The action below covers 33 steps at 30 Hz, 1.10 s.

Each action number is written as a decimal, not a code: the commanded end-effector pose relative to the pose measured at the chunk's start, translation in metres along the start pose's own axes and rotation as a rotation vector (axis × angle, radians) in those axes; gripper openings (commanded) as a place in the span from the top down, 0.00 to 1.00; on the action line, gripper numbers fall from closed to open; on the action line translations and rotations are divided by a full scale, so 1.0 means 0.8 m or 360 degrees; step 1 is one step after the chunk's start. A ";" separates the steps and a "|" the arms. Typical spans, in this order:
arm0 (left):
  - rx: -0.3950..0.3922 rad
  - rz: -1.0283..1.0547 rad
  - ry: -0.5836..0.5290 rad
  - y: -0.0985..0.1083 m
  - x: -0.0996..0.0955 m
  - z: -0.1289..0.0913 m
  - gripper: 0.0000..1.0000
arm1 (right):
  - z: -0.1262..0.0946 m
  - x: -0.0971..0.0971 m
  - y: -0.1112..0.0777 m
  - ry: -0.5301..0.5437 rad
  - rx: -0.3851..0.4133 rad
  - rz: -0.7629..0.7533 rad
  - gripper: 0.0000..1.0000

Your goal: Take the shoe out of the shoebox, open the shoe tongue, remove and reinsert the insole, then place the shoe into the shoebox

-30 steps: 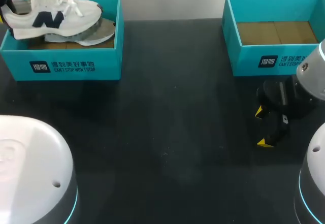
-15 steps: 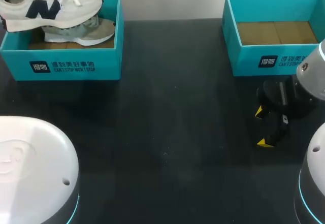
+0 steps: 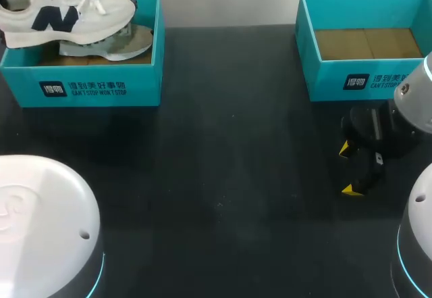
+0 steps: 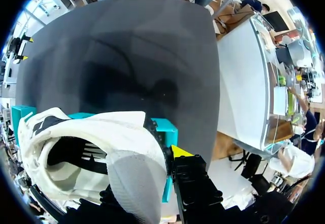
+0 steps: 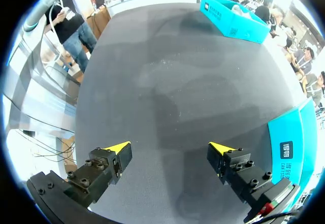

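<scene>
Left hand [image 4: 171,158]: closed on the heel of the white shoe [image 3: 67,14]; only one yellow tip shows, pressed against the heel collar.
White shoe: held up over the left shoebox [image 3: 94,85], toe toward the box's right wall.
Second shoe [image 3: 121,42]: inside that box, under the raised one.
Right hand [image 3: 349,169]: open, fingers wide apart, over the dark counter [image 3: 223,176] near the right shoebox [image 3: 351,82].
</scene>
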<state>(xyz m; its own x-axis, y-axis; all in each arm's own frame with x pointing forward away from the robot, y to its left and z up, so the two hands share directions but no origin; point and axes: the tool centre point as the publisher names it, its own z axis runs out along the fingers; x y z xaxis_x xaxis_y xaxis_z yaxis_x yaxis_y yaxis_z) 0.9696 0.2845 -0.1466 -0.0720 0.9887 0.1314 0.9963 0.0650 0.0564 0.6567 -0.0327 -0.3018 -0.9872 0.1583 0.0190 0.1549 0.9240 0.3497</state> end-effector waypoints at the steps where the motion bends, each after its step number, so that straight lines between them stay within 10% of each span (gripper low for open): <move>1: -0.0002 0.0001 -0.0001 0.000 0.001 -0.003 1.00 | 0.002 0.001 0.000 -0.0005 0.0004 0.0002 0.00; 33: 0.0135 0.0125 0.0032 -0.225 -0.197 0.010 1.00 | 0.002 0.001 0.000 -0.0005 0.0004 0.0002 0.00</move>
<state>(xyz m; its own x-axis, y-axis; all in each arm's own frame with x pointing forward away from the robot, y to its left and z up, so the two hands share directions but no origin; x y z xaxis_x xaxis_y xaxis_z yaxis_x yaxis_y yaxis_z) 0.8075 0.1191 -0.1820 0.0084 0.9888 0.1490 0.9971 0.0030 -0.0760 0.6567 -0.0327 -0.3018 -0.9872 0.1582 0.0190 0.1548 0.9240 0.3497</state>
